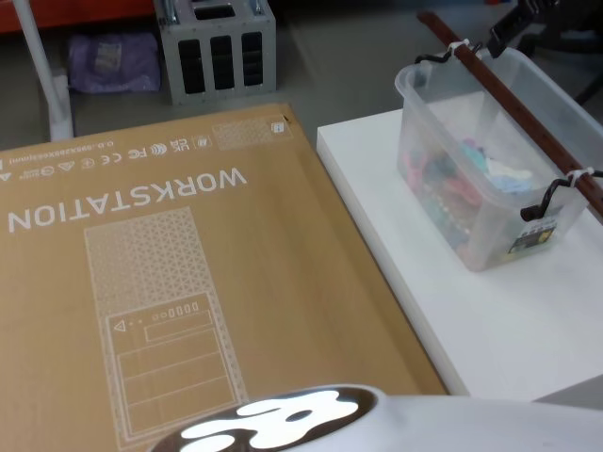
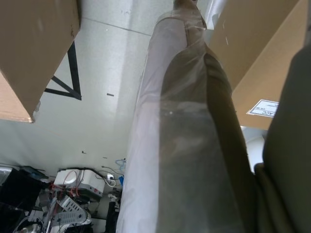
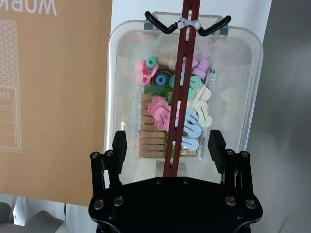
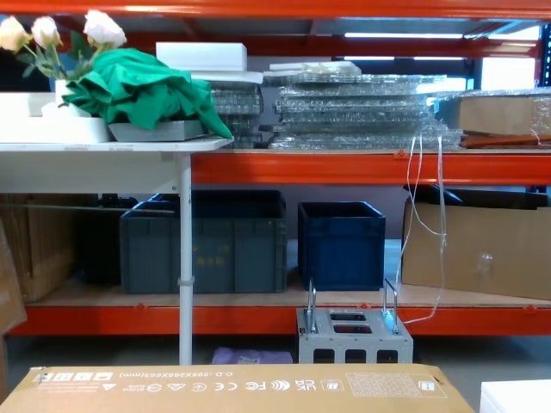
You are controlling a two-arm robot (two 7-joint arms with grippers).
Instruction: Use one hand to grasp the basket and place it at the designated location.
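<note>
I am hovering my right hand (image 3: 168, 145), wide open and empty, above the basket (image 3: 111, 63), aiming for its red handle bar (image 3: 184, 73) (mid-span, so it lifts level).

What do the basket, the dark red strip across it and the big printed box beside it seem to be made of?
Basket: translucent plastic, smooth and glossy; the pegs inside show through its walls.
Strip: probably rigid plastic or painted metal, matte, with punched slots.
Box: brown cardboard, matte, printed in white.
</note>
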